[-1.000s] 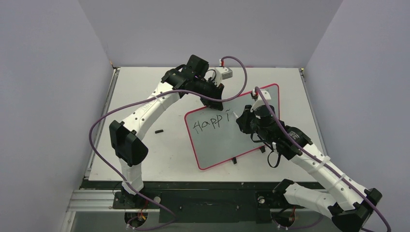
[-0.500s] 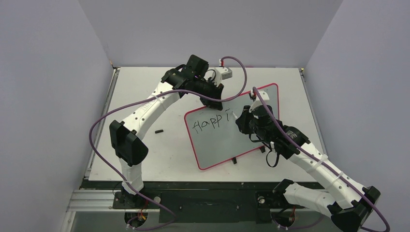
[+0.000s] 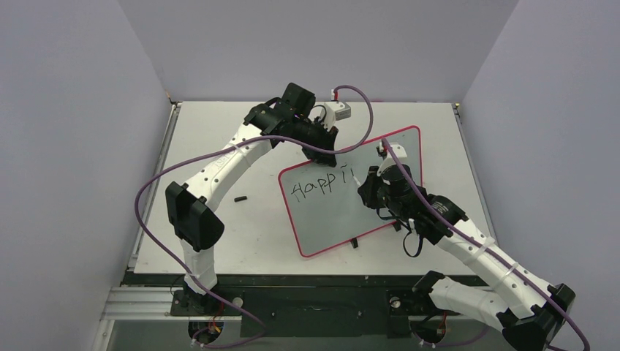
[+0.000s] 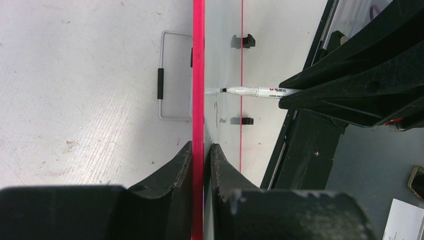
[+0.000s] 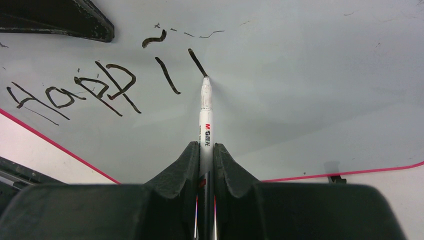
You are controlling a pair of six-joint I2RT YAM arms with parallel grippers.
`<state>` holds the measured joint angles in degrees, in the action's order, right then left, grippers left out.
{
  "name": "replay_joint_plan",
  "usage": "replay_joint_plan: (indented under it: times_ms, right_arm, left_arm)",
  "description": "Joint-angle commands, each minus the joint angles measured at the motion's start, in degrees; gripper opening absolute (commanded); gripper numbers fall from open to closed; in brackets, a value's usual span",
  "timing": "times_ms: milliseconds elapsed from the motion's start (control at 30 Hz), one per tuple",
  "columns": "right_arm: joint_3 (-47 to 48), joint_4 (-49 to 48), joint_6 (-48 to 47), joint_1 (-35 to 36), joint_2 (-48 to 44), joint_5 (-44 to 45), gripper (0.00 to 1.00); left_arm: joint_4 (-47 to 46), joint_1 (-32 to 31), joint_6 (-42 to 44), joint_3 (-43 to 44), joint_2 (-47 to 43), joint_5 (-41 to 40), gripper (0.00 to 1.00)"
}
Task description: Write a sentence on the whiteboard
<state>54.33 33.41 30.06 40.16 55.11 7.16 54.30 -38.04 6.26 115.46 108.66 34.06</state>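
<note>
Whiteboard [image 3: 343, 212] sits askew at mid-table [image 3: 219, 227], its far red rim pinched between the left gripper's [image 4: 202, 147] closed fingers. Right gripper [image 5: 206, 147] is clamped tight on a white marker [image 5: 205, 110], tip touching the board at the end of a short stroke. The sentence [image 5: 95, 85] reads "Happi", slanting, just left of the tip.
</note>
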Motion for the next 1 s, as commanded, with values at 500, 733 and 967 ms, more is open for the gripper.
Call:
replay_joint_plan:
  times_ms: [500, 733, 967]
  right_arm:
    - [6.5, -1.2, -0.8, -0.3, 4.0, 3.0, 0.00]
    - [7.9, -1.1, -1.1, -0.4, 4.8, 5.2, 0.00]
    - [7.7, -0.7, -1.3, -0.7, 5.1, 6.5, 0.00]
  left_arm:
    - [-1.7, -1.3, 3.1, 2.9, -1.1, -0.7, 0.00]
    - [-1.7, -1.4, 3.1, 2.8, -1.2, -0.8, 0.00]
    - [-1.7, -1.4, 3.2, 2.7, -1.3, -0.6, 0.00]
